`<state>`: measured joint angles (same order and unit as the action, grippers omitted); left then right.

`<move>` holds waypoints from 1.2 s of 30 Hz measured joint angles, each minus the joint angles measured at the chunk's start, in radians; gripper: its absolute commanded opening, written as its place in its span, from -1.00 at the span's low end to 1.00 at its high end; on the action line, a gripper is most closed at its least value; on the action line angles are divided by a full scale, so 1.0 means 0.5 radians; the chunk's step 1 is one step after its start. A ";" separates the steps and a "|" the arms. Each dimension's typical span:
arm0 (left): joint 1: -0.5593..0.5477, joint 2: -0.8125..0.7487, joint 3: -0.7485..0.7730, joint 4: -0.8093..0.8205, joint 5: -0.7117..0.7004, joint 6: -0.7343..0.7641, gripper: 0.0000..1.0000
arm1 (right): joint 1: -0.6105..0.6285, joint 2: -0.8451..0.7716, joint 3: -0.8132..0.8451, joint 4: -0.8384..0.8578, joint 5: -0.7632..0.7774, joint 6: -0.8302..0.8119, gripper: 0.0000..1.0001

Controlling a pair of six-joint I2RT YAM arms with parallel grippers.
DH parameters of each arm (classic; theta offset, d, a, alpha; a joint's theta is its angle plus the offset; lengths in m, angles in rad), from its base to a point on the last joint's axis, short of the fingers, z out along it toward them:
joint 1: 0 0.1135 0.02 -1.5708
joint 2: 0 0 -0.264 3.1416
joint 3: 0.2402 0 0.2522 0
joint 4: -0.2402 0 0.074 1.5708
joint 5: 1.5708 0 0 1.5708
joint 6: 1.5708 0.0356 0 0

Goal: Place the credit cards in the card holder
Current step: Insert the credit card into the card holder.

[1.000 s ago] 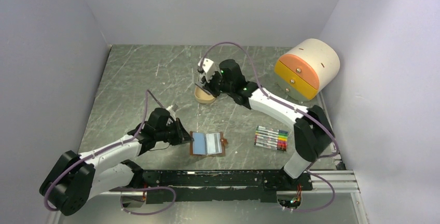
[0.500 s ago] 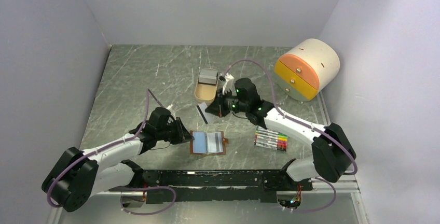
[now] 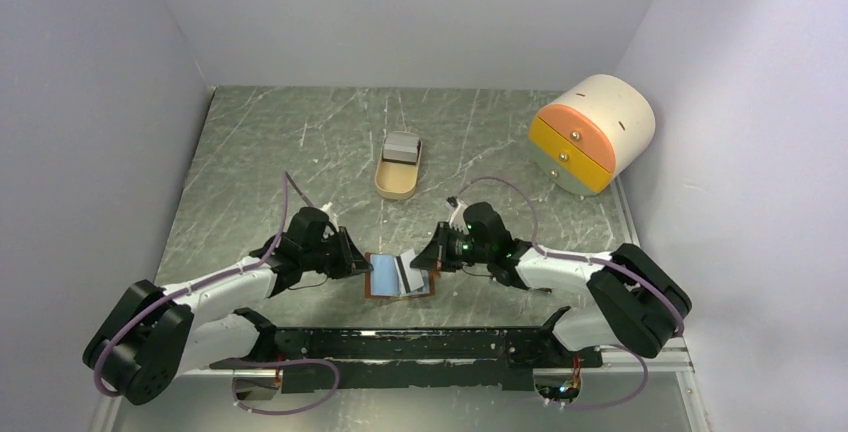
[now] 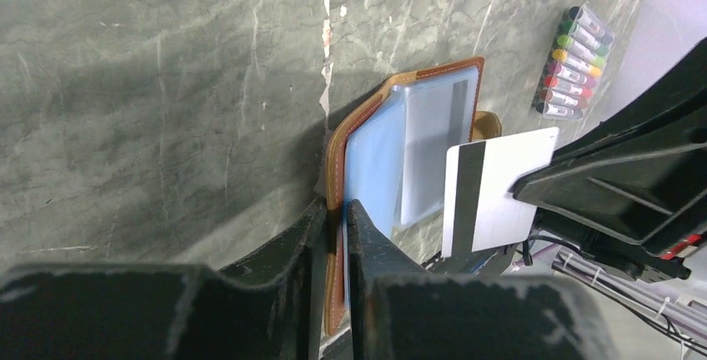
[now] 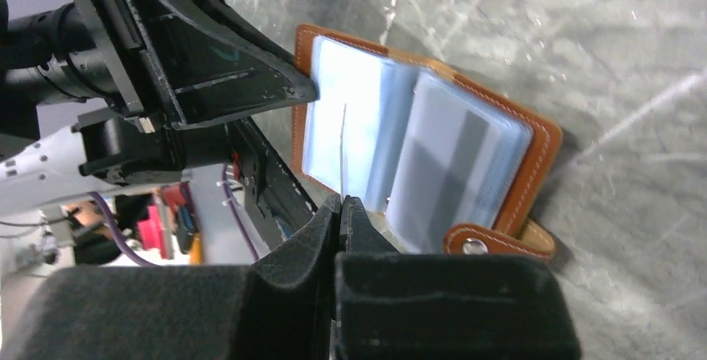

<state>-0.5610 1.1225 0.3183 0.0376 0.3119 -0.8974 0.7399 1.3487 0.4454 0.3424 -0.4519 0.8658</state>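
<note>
Brown leather card holder (image 3: 400, 278), open, pale sleeves up, lies at the table's (image 3: 260, 152) near edge, spine running near to far. Your left gripper (image 3: 358, 265) pinches its left cover. Your right gripper (image 3: 428, 260) grips a white card (image 4: 500, 189) on edge above it, stripe facing left.

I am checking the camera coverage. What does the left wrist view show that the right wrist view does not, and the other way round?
Only the left wrist view: the pens, and the flat face of the card with its dark stripe. Only the right wrist view: the snap button of the holder; there the card appears edge-on, as a thin line. Both: the open holder, the left gripper pinching its edge, and the right gripper holding the card.
</note>
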 measured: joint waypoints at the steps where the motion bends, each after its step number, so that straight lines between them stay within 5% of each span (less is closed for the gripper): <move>1: 0.001 0.000 -0.002 0.001 -0.001 -0.001 -0.61 | 0.000 0.000 -0.055 0.060 0.007 0.066 -1.00; 18: 0.003 0.019 -0.089 0.022 -0.004 -0.008 -0.60 | 0.029 0.201 -0.399 0.952 0.194 0.499 -1.00; 36: 0.003 0.018 -0.089 0.027 -0.003 0.007 -0.63 | 0.090 0.646 -0.372 1.369 0.248 0.439 -1.00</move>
<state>-0.5594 1.1316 0.2737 0.0509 0.3103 -0.8940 0.7849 1.6718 0.2596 1.0267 -0.3279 1.0851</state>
